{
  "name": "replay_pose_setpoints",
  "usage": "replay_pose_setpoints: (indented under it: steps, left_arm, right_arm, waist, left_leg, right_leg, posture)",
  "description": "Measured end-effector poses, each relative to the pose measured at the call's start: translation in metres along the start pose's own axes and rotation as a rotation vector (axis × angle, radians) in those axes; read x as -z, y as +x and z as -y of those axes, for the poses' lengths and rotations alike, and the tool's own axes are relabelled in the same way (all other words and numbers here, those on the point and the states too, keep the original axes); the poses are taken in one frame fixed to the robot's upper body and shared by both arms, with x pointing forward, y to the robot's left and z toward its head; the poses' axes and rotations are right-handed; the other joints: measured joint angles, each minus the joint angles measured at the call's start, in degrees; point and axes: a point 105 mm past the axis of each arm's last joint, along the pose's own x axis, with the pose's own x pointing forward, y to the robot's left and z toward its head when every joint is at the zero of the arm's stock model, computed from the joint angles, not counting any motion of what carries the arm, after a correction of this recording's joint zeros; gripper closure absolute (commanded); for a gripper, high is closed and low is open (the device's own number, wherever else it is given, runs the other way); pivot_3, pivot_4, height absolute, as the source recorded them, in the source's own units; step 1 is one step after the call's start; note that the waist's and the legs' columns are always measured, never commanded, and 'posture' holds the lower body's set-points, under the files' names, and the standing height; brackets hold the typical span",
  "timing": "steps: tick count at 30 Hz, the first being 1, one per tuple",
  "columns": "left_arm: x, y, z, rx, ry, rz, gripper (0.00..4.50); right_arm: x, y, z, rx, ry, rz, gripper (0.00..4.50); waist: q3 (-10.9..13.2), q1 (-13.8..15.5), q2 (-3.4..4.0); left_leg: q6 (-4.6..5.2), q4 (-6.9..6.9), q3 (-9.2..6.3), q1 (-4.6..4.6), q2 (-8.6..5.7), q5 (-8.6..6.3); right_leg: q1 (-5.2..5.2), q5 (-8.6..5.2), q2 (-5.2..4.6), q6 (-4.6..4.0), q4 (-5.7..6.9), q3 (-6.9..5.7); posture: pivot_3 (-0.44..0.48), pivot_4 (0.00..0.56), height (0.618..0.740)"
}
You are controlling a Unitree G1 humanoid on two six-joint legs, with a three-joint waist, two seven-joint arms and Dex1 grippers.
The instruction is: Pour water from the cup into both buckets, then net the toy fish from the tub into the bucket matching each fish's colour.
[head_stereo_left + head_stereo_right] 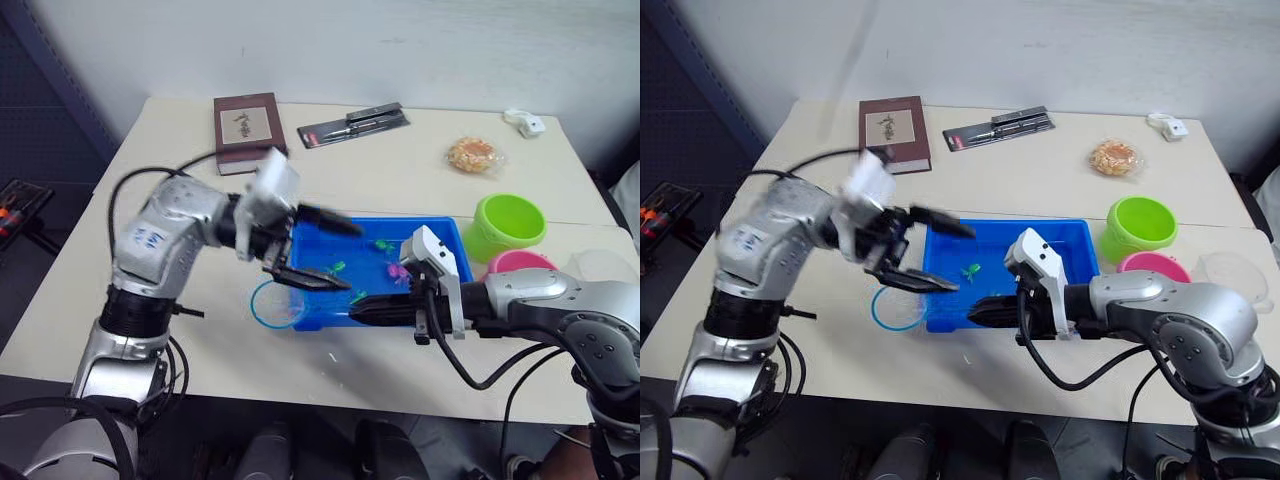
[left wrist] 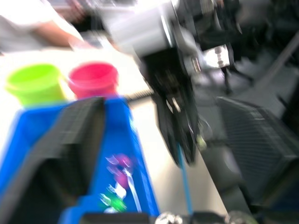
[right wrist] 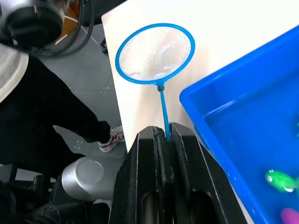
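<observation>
- The right end effector (image 3: 163,135) is clamped on the thin blue handle of the net (image 3: 155,54), fingers pressed together around it.
- The net's hoop lies over the desk (image 1: 400,170) just outside the blue tub (image 1: 440,232), at the tub's 9 o'clock corner near the desk's front edge.
- The left end effector (image 1: 325,252) hangs above the tub's left end with its two black fingers spread apart, gripping nothing.
- Toy fish (image 1: 338,268) sit in the tub: green ones and pink ones scattered across its middle and right half.
- The lime green bucket (image 1: 508,225) stands at the tub's 3 o'clock; the pink bucket (image 1: 520,263) is just beside it, closer to the front edge.
- The clear cup (image 1: 1235,272) sits at 3 o'clock of the pink bucket.
- At the desk's 12 o'clock side lie a brown book (image 1: 248,130), a packaged tool (image 1: 355,126), a wrapped snack (image 1: 473,155) and a small white object (image 1: 525,122).
</observation>
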Motion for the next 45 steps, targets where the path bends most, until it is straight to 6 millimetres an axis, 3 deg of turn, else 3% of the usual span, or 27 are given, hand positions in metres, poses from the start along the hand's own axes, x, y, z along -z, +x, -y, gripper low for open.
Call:
replay_pose_setpoints:
  steps: [6, 8, 12, 14, 17, 24, 27, 33, 45]
  left_arm:
    - [0.001, -0.059, -0.016, -0.233, 0.005, -0.027, 0.11]
    - [0.026, -0.086, -0.016, -0.340, 0.006, -0.103, 0.11]
    - [0.065, -0.110, -0.004, -0.431, -0.057, -0.167, 0.11]
    - [0.084, -0.122, 0.009, -0.470, -0.119, -0.188, 0.11]
    - [0.098, -0.121, 0.019, -0.481, -0.164, -0.197, 0.11]
    - [0.091, -0.106, 0.021, -0.480, -0.129, -0.170, 0.11]
    - [0.091, -0.104, 0.022, -0.476, -0.140, -0.162, 0.11]
    - [0.090, -0.092, 0.024, -0.429, -0.163, -0.139, 0.11]
    - [0.090, -0.079, 0.027, -0.366, -0.170, -0.146, 0.11]
  right_arm:
    - [0.004, -0.040, 0.020, 0.172, -0.072, -0.004, 4.50]
    - [0.000, -0.060, 0.029, 0.264, -0.140, 0.018, 4.50]
    - [-0.002, -0.077, 0.037, 0.348, -0.242, 0.040, 4.50]
    - [0.004, -0.096, 0.051, 0.433, -0.305, -0.024, 4.50]
    - [0.009, -0.122, 0.069, 0.542, -0.395, -0.156, 4.50]
    - [0.017, -0.136, 0.087, 0.562, -0.474, -0.258, 4.50]
    - [0.018, -0.134, 0.086, 0.536, -0.519, -0.288, 4.50]
    - [0.040, -0.126, 0.092, 0.448, -0.619, -0.435, 4.50]
    - [0.051, -0.125, 0.111, 0.356, -0.766, -0.659, 4.50]
  waist:
    - [0.00, -0.23, 0.00]
    - [0.00, -0.28, 0.00]
    - [0.00, -0.01, 0.00]
    - [0.00, -0.04, 0.00]
    - [0.00, 0.26, -0.01]
    - [-0.01, -0.03, -0.01]
    - [-0.01, -0.35, -0.01]
    - [-0.01, -0.55, 0.00]
    - [-0.01, -1.26, 0.00]
  left_leg:
    - [0.00, -0.04, 0.09, 0.06, -0.01, 0.00]
    - [0.00, -0.07, 0.13, 0.10, 0.01, 0.00]
    - [0.02, -0.05, 0.15, 0.08, -0.01, -0.01]
    - [0.05, -0.06, 0.21, 0.09, -0.04, -0.03]
    - [0.06, 0.04, 0.18, 0.08, -0.03, -0.03]
    - [0.05, 0.07, 0.19, 0.09, 0.01, -0.03]
    - [0.02, 0.07, 0.19, 0.09, 0.05, -0.02]
    - [0.02, 0.08, 0.21, 0.10, 0.00, -0.02]
    - [0.01, 0.09, 0.20, 0.10, 0.02, -0.01]
  right_leg:
    - [-0.01, 0.00, 0.02, 0.00, 0.01, 0.02]
    - [0.01, 0.00, 0.03, 0.00, 0.02, 0.03]
    - [0.00, 0.00, 0.00, 0.00, 0.01, 0.06]
    - [0.00, 0.01, -0.04, 0.01, 0.00, 0.08]
    - [0.03, 0.04, -0.05, 0.06, 0.01, 0.06]
    - [0.04, 0.04, -0.04, 0.07, 0.03, 0.08]
    - [0.03, 0.04, 0.00, 0.07, 0.05, 0.07]
    - [0.04, 0.04, -0.03, 0.07, 0.06, 0.09]
    - [0.03, 0.04, -0.02, 0.07, 0.07, 0.07]
  posture:
    - [0.000, 0.150, 0.738]
    - [0.000, 0.150, 0.738]
    - [0.000, 0.150, 0.738]
    - [0.000, 0.150, 0.738]
    - [0.000, 0.150, 0.738]
    - [0.000, 0.150, 0.738]
    - [0.000, 0.150, 0.738]
    - [0.000, 0.150, 0.738]
    - [0.000, 0.150, 0.738]
